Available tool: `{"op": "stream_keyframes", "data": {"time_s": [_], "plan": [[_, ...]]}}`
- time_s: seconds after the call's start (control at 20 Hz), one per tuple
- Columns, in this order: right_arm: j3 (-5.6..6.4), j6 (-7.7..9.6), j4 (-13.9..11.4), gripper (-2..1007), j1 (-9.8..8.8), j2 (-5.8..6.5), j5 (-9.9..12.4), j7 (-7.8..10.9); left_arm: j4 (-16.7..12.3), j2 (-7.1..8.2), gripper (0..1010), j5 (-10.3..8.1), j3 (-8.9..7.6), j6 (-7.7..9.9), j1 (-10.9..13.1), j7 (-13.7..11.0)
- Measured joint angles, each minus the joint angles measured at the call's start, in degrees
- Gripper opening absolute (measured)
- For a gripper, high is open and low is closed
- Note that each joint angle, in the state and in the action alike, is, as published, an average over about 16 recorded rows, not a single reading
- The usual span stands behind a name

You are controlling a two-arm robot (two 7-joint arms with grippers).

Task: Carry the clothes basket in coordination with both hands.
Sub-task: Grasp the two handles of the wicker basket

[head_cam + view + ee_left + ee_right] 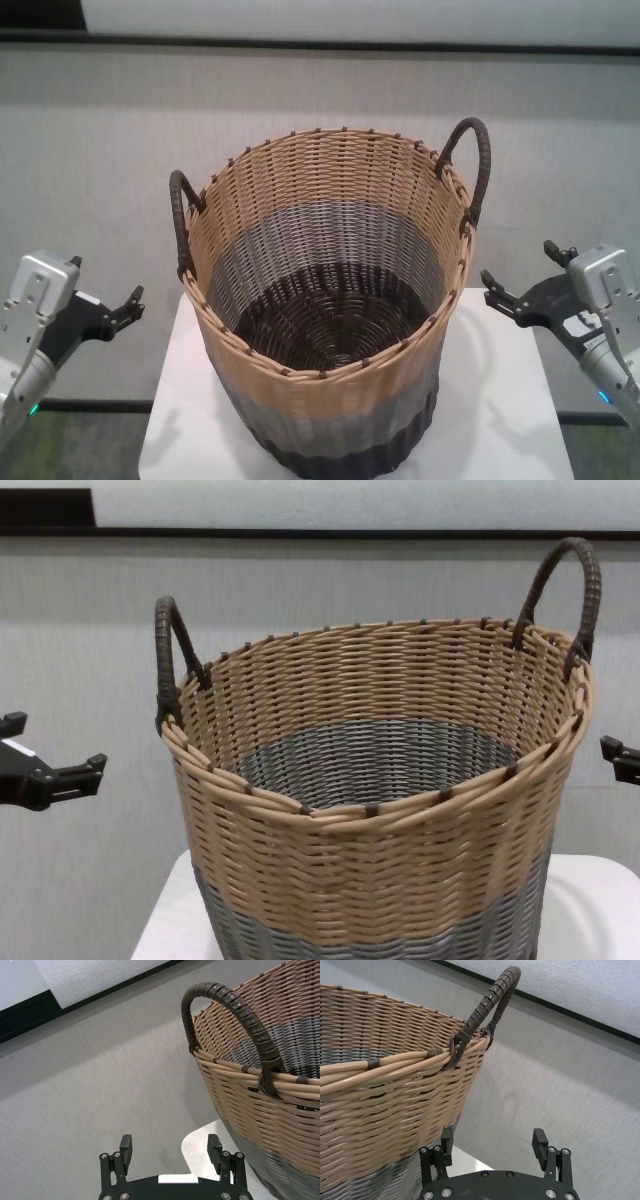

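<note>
The clothes basket (330,240) is a large round wicker basket with a tan top band, a grey middle and a dark base. It stands upright on a small white table (500,420). Dark loop handles rise from its rim on the left (180,215) and on the right (475,160). My left gripper (103,282) hovers open beside the basket's left wall, below the left handle (235,1007) and apart from it. On the other side my right gripper (518,268) is open too, clear of the wall and lower than the right handle (490,997). Nothing is between either pair of fingers.
A grey wall with a dark rail (320,40) runs behind the basket. The white table's rounded edge (192,1147) lies just ahead of the left gripper (170,1142). There is open floor on both sides of the table.
</note>
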Motion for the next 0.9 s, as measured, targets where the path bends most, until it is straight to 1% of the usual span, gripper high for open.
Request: {"op": "stream_keyframes", "data": {"time_s": [0.25, 0.4, 0.5, 0.65, 0.8, 0.9], "plan": [[0.01, 0.05, -0.02, 1005, -0.01, 0.01, 0.00, -0.01, -0.11, 0.09, 1000, 0.17, 0.00, 0.14, 0.04, 0.16], [0.15, 0.61, -0.34, 1005, -0.11, 0.14, 0.00, -0.07, -0.76, 0.60, 1000, 0.91, -0.06, 0.95, 0.25, 0.56], [0.46, 1.47, -1.03, 1005, -0.36, 0.43, 0.06, -0.12, -1.65, 1.31, 1000, 1.79, -0.12, 2.01, 0.49, 0.88], [1.20, 3.08, -2.60, 1005, -0.92, 1.04, 0.29, -0.15, -3.58, 2.77, 1000, 3.35, -0.32, 4.23, 0.98, 1.12], [2.30, 4.93, -4.66, 1005, -1.65, 1.82, 0.77, 0.07, -5.99, 4.46, 1000, 4.64, -0.75, 6.89, 1.56, 0.82], [3.17, 6.34, -6.17, 1005, -2.16, 2.36, 1.28, 0.37, -7.74, 5.59, 1000, 5.11, -1.22, 8.73, 1.99, 0.34]]}}
